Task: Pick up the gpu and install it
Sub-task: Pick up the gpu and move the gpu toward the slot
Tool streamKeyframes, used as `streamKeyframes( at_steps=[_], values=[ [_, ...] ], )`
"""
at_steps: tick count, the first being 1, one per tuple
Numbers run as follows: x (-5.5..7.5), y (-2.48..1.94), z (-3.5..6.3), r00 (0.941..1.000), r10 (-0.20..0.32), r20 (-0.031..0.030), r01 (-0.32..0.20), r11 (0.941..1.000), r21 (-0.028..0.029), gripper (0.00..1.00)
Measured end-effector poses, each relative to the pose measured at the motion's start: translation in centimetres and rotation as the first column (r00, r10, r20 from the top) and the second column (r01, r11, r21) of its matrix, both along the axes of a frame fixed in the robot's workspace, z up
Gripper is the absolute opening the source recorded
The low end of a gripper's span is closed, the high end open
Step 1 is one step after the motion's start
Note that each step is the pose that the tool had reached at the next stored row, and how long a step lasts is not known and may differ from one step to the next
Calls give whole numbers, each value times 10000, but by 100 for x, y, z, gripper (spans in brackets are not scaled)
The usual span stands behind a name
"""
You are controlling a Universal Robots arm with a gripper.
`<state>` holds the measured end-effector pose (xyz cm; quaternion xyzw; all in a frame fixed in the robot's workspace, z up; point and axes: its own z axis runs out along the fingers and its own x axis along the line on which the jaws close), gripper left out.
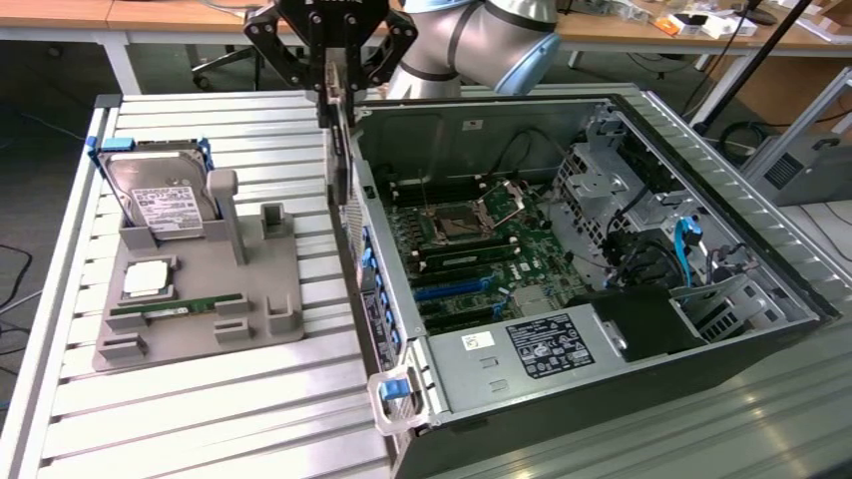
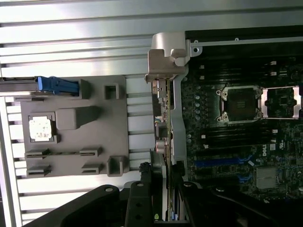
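My gripper (image 1: 338, 100) hangs above the left wall of the open computer case (image 1: 533, 130) and is shut on the gpu (image 1: 343, 160). The card hangs edge-on below the fingers, a thin dark board held upright over the case's left wall in the exterior view. Seen from the wrist, the gpu (image 2: 164, 137) is a narrow strip with its silver end bracket (image 2: 166, 59) at the far end. The black fingers (image 2: 142, 189) clamp it from both sides, gripper (image 2: 163, 189). The card sits just over the edge between the slatted table and the motherboard (image 2: 236, 123).
A grey fixture tray (image 1: 253, 319) on the slatted table holds a hard drive (image 1: 160, 200) in a blue frame, a CPU (image 1: 144, 281) and a green RAM stick (image 1: 174, 307). Inside the case lie blue expansion slots (image 1: 453, 287), a CPU socket (image 1: 460, 222) and a power supply (image 1: 546, 349).
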<state>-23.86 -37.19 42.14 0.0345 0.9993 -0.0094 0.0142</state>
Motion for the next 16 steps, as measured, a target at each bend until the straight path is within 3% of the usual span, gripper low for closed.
streamKeyframes(
  at_steps=[16],
  values=[
    [88, 0, 0, 10000, 0, 0, 0, 10000, 0, 27]
  ],
)
